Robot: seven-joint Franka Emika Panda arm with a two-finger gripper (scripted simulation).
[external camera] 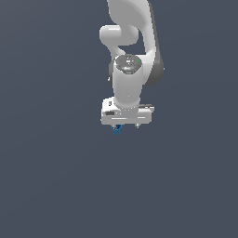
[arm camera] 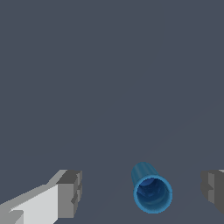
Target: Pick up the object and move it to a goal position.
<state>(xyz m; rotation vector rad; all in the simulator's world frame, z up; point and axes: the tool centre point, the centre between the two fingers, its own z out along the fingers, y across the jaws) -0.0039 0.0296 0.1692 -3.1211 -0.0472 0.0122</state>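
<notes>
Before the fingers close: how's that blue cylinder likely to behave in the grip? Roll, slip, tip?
The blue cylinder looks round-walled and ribbed, so flat pads would likely touch it along thin lines; it may slip or twist. It sits off-centre in the open gripper, nearer one finger, so it may get nudged first. Being short, it probably won't tip easily. It looks hollow, probably light.

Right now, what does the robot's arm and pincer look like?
The arm is smooth, white and rounded, with a shiny grey disc on one joint. Its pincer has a wide white block-shaped body. The wrist view shows grey, blocky, ridged fingers. No cables show.
</notes>
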